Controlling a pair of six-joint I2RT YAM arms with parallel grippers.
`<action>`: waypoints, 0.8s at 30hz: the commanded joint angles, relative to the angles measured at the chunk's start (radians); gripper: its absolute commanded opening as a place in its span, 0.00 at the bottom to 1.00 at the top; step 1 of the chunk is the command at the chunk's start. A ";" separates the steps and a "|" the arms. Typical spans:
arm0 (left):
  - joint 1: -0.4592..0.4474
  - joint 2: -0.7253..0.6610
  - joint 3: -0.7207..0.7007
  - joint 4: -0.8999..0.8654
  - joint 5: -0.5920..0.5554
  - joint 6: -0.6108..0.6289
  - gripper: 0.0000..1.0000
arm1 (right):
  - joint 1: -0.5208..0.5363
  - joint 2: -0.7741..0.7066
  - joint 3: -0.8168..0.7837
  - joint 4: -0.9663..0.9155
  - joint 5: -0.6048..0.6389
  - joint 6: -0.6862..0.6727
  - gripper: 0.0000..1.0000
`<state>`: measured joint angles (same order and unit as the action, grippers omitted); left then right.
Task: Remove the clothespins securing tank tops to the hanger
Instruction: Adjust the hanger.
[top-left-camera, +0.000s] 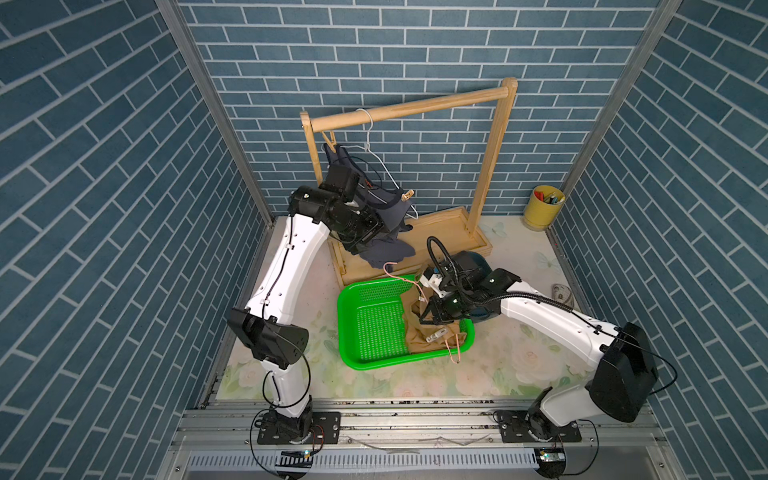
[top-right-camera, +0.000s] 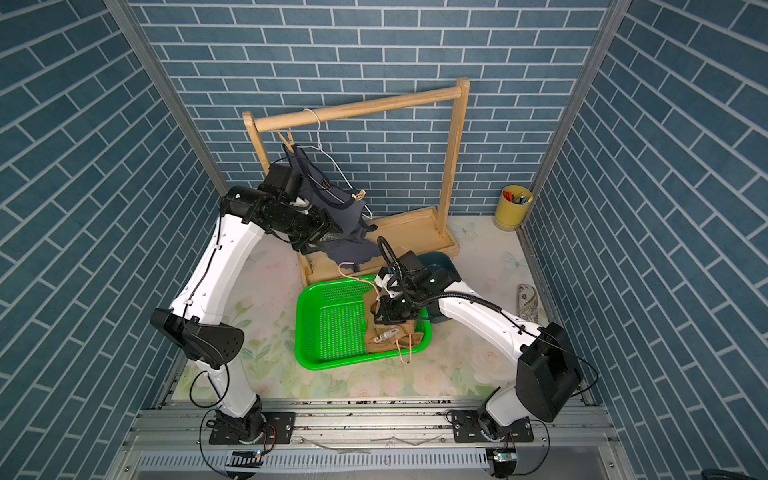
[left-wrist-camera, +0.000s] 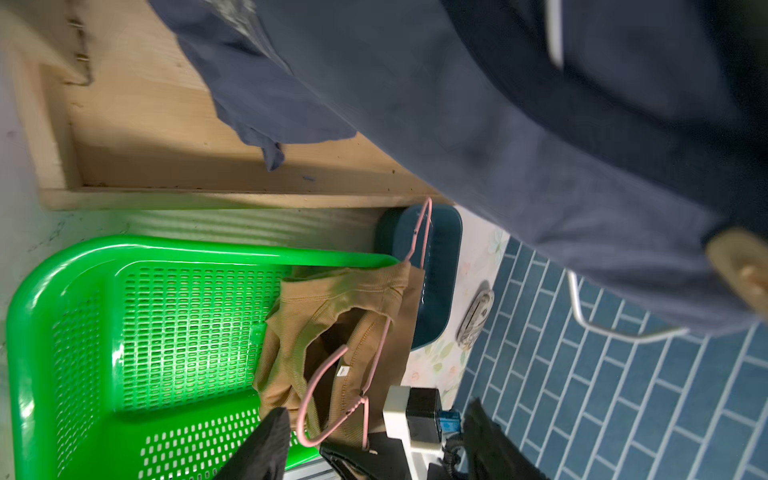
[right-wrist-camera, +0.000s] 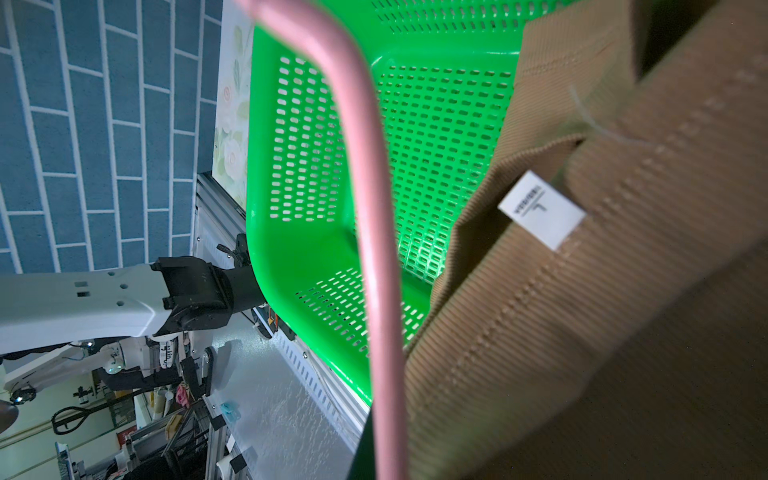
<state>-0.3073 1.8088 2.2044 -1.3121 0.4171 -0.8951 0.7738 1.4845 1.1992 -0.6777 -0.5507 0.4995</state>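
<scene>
Blue brick walls, floral tabletop (top-left-camera: 498, 365). Left gripper (left-wrist-camera: 378, 405) released, fingers wide apart beside dark tank top (top-left-camera: 386, 208) on white hanger (top-left-camera: 368, 133); clothespin (top-left-camera: 408, 193) clipped at its shoulder. Right gripper (top-left-camera: 430, 316) clenched on pink hanger (right-wrist-camera: 372, 187), above tan tank top (top-left-camera: 415, 336) with second clothespin (top-left-camera: 436, 333), in green basket (top-left-camera: 345, 332).

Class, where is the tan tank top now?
In both top views, the tan tank top lies in the right end of the green basket, on a pink hanger, beneath the right hand.

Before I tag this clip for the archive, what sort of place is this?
Probably a robot test booth staged as a laundry corner: brick-print walls, wooden garment rack, green basket.
</scene>
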 joint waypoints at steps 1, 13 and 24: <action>0.082 -0.069 -0.063 -0.004 0.038 0.018 0.75 | -0.002 -0.022 0.052 -0.020 -0.035 -0.033 0.00; 0.155 -0.152 -0.389 0.207 0.221 -0.049 0.79 | -0.001 -0.012 0.188 -0.008 -0.142 0.004 0.00; 0.080 -0.164 -0.520 0.363 0.279 -0.113 0.79 | 0.053 0.003 0.265 0.001 -0.228 0.056 0.00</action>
<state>-0.1978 1.6531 1.6821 -1.0149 0.6662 -0.9844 0.8036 1.4857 1.4204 -0.6895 -0.7231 0.5278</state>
